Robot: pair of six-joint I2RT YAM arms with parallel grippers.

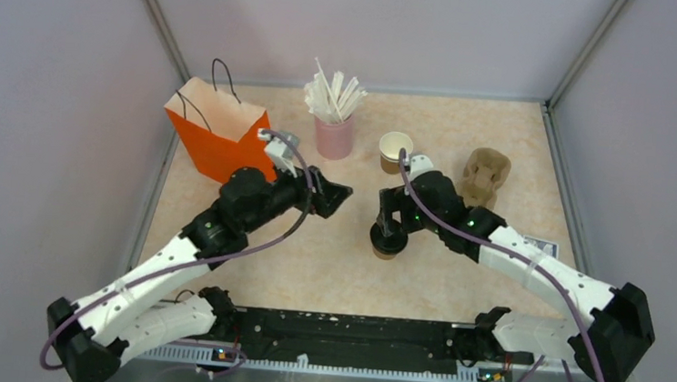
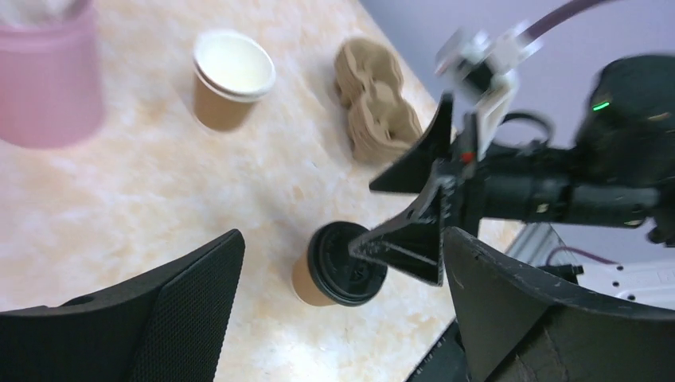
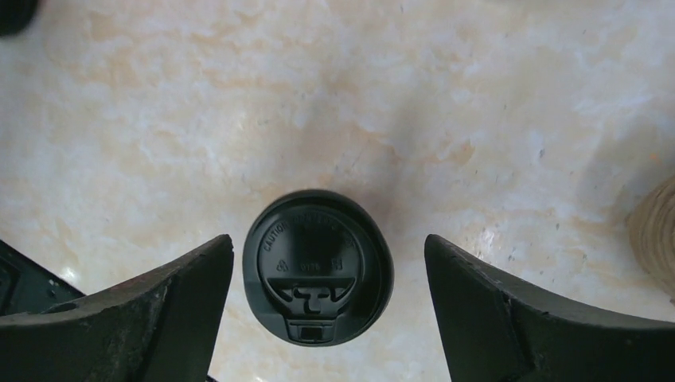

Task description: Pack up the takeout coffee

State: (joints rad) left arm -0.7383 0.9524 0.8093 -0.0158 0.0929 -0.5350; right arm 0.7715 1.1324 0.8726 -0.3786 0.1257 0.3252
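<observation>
A takeout coffee cup point(image 3: 318, 267), brown paper with a black lid, stands on the table point(image 1: 329, 263) below the spread fingers of my right gripper point(image 3: 328, 243). The gripper is open. From above, the same cup point(image 1: 388, 241) sits just under the right gripper point(image 1: 389, 224). A second brown cup point(image 1: 396, 150), without a lid and white inside, stands further back. My left gripper point(image 1: 330, 195) is open and empty, to the left of the lidded cup point(image 2: 342, 270). The orange bag point(image 1: 216, 131) stands at the back left.
A pink cup of white straws point(image 1: 334, 136) stands between the bag and the lidless cup. A tan pulp cup carrier point(image 1: 486, 177) lies at the back right, close behind the right arm. Grey walls close in the table on three sides.
</observation>
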